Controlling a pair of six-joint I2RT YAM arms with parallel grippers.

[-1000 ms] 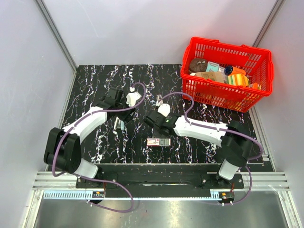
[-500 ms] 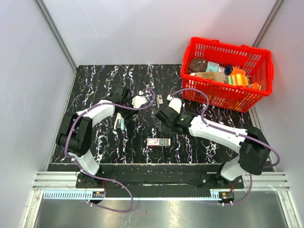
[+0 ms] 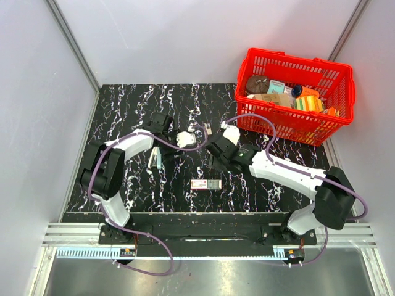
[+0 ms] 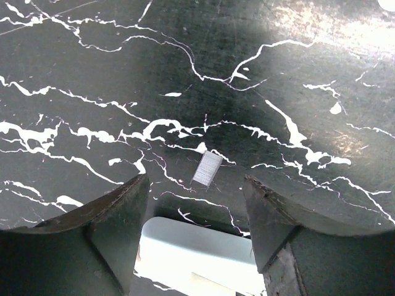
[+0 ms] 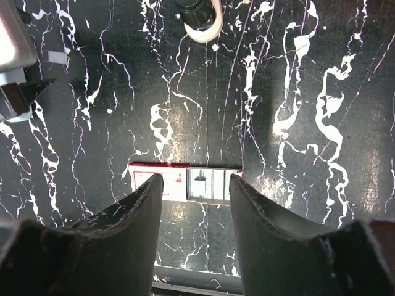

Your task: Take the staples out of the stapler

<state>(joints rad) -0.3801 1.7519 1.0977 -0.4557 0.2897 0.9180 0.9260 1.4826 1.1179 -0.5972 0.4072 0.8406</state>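
Left wrist view resolves one staple strip (image 4: 207,168) under the spread left gripper (image 4: 195,182). Spread right gripper (image 5: 196,179) hangs over one staple box (image 5: 185,183).

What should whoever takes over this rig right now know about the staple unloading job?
Left gripper: open, empty, low over the table. A short strip of staples lies loose just ahead of its fingers.
Right gripper: open, empty, above a small red-and-white box.
Stapler: lying on the table, apart from both grippers.
Done: at least one strip is out of the stapler.
Left: the views do not show whether staples remain inside. Probably check the stapler and clear any rest.
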